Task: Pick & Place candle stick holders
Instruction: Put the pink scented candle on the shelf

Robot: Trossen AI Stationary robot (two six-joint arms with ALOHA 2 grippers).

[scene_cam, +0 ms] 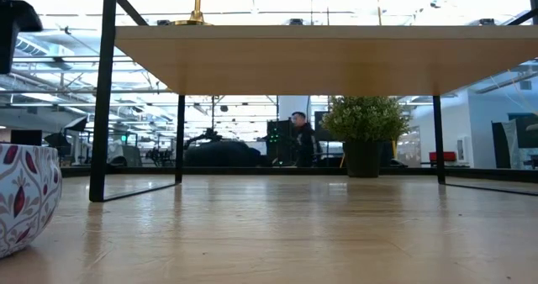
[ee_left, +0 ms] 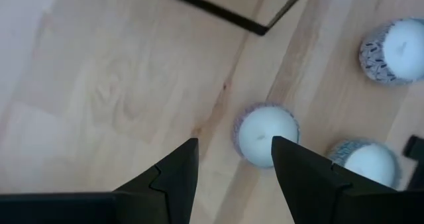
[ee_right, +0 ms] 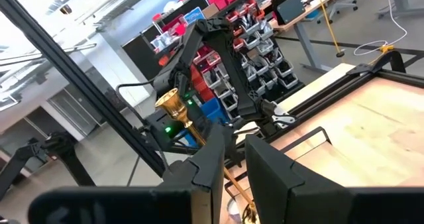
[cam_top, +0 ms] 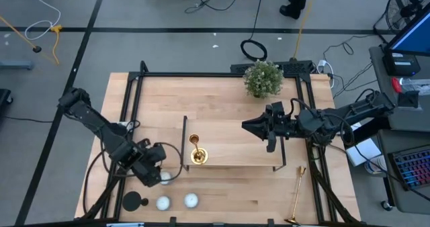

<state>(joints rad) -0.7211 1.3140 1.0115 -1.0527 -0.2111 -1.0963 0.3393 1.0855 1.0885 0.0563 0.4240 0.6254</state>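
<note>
One gold candle stick holder (cam_top: 197, 153) stands upright with its round base on the wooden stand (cam_top: 228, 143); its base also shows in the low view (scene_cam: 195, 17). A second gold one (cam_top: 297, 192) lies on its side on the table near the right front corner. A short black holder (cam_top: 133, 201) stands at the front left. My left gripper (cam_top: 159, 170) hangs open, pointing down just above a small white candle (ee_left: 267, 134). My right gripper (cam_top: 247, 127) hovers level above the stand, shut and holding nothing, pointing at the upright gold holder (ee_right: 173, 105) from some way off.
Two more white candles (cam_top: 162, 203) (cam_top: 191, 200) sit beside the black holder. A potted plant (cam_top: 263, 78) stands at the far edge. The stand's black frame legs (scene_cam: 102, 107) reach the table. A person (scene_cam: 303, 137) is in the room beyond.
</note>
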